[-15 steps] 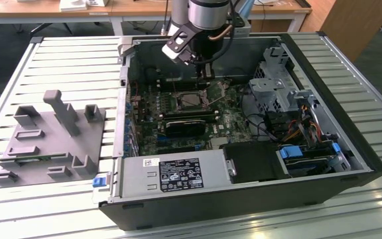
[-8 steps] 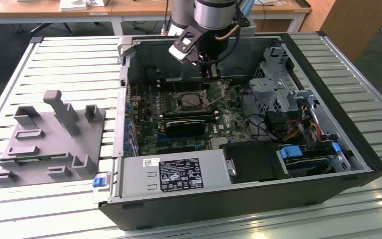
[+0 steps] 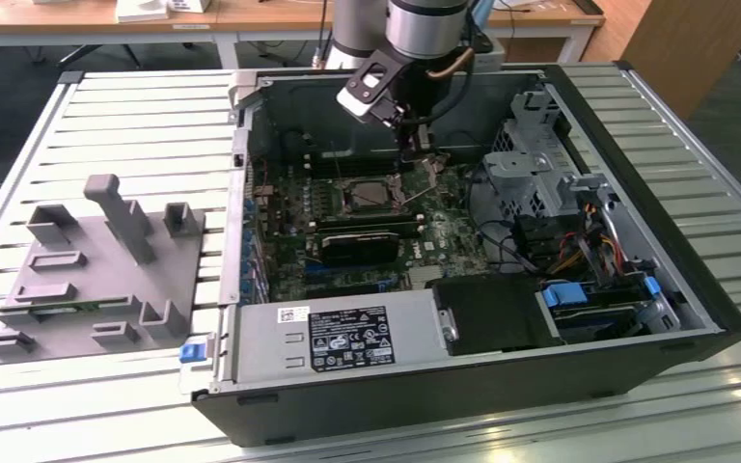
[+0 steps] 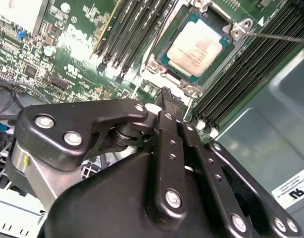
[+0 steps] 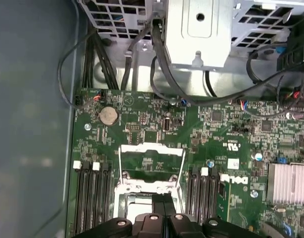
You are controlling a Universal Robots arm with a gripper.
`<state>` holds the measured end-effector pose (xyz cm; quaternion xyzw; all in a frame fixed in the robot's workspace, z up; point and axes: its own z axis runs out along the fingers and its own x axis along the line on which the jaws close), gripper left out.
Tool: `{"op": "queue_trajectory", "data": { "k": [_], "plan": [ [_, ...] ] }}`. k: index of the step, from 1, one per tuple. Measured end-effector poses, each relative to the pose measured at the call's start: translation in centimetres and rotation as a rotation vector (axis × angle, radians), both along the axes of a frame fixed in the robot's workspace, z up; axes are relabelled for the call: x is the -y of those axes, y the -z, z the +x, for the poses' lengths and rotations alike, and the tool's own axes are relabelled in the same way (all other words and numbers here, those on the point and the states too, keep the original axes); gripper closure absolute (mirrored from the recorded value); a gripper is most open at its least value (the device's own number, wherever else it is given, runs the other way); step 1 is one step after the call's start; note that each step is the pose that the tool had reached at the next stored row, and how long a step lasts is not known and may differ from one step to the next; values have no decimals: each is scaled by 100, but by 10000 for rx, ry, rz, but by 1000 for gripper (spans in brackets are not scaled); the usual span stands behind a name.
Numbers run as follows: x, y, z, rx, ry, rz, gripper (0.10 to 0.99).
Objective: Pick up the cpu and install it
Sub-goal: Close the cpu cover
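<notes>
Where cpu sits: cpu lies flat inside the socket, silvery top up, teal-green border showing all round. Looks seated, tho can't confirm it's fully down.
Gripper: gripper hangs just above & beside the socket, fingers pressed together w/ nothing btwn them, clear of the cpu.
Load plate: load plate looks tipped up off the socket, so the socket reads as unlatched.
Handling: prob. light, thin, stiff. Smooth metal lid is likely slippery. Underside contacts & socket pins prob. fragile, so dragging or tilting would be risky, I'd judge.
Hold pts: two opposite side edges at the teal-green border look best. The flat top gives fingers nothing to pinch.
Edges: RAM slots flank the socket on both sides, and metal frame lugs ring the cpu closely. Case wall lies beyond the slots on one side of the socket.
Open room: free straight above the socket, tight sideways. Cables & drive cage sit well off the socket. Grey tray is well apart from the socket, outside the case.
</notes>
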<state>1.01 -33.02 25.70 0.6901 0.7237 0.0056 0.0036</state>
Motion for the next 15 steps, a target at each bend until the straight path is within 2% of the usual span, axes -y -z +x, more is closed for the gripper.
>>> {"op": "queue_trajectory", "data": {
  "k": [4, 10, 15],
  "plan": [
    [-19, 18, 66, -9, -16, -7, 980],
    [-99, 41, 190, -21, -16, -7, 980],
    [-101, 46, 211, -24, -14, -14, 980]
  ]
}}
